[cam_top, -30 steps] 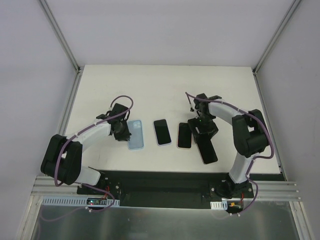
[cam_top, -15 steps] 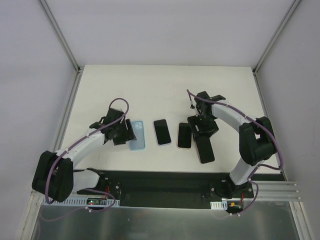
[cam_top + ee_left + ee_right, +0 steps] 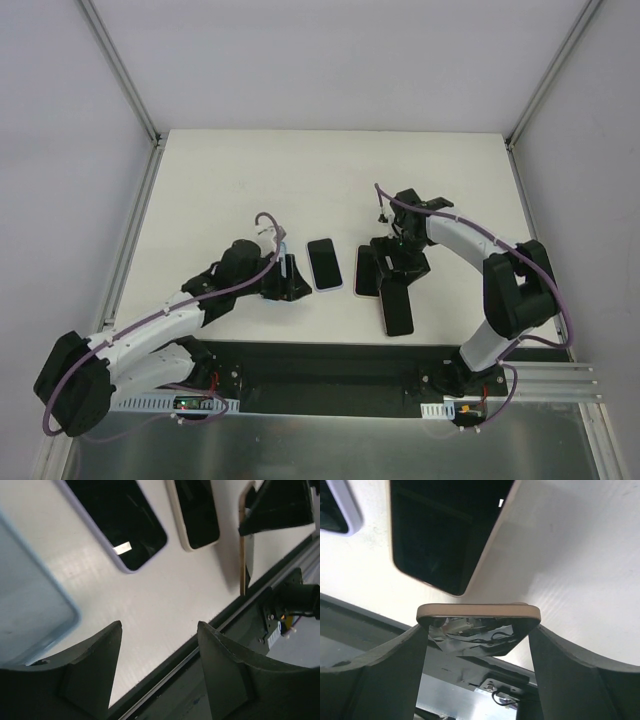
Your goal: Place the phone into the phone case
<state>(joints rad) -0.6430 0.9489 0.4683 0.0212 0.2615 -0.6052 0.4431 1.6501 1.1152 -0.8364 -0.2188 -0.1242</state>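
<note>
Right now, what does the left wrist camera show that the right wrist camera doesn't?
Only the left wrist: the light blue case and the left gripper, jaws open and empty. Only the right wrist: the right gripper close up, jaws against both sides of the gold-edged phone. Both: that phone, held up, and the lavender-edged phone and the cream-rimmed slab, lying on the table.
</note>
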